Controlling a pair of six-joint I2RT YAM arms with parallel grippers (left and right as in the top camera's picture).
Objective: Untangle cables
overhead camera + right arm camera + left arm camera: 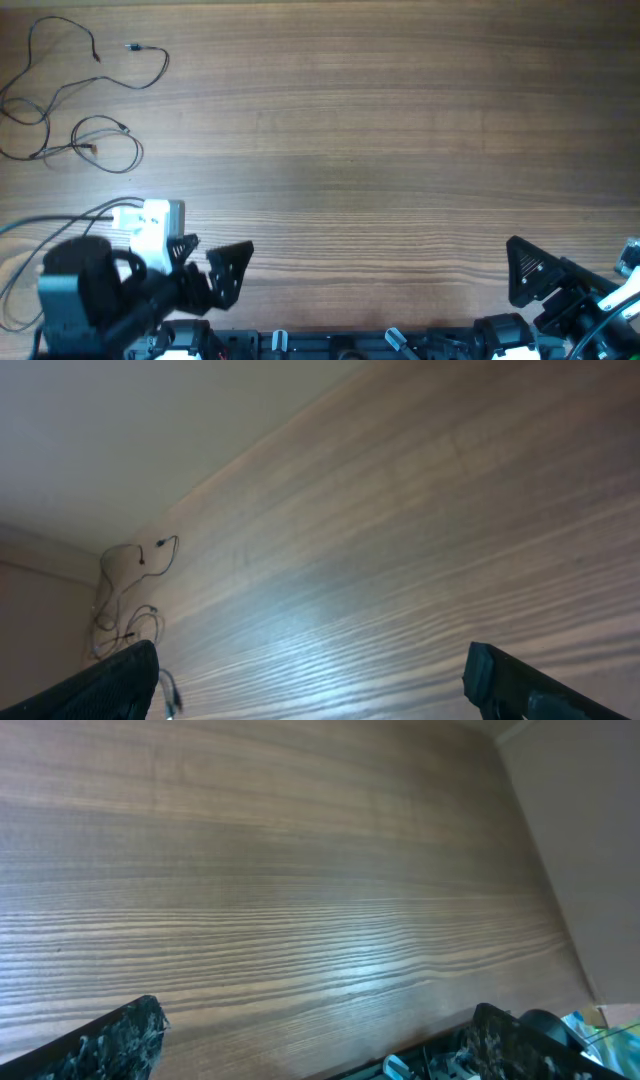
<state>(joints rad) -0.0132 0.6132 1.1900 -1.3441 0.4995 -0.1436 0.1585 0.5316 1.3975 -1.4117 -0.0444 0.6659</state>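
Both claws hang wide open and empty over the wooden worktop (400, 150), the left claw (315, 1020) and right claw (312, 665) each gripping nothing. The thin black cables (90, 147) lie in loose loops (small plug ends showing) well beyond the left claw and to its left, far across from the right claw.

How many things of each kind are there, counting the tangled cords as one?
Cord tangle: 1
Pincers: 2, the left pincer and the right pincer, both open
Table: 1
Total: 4
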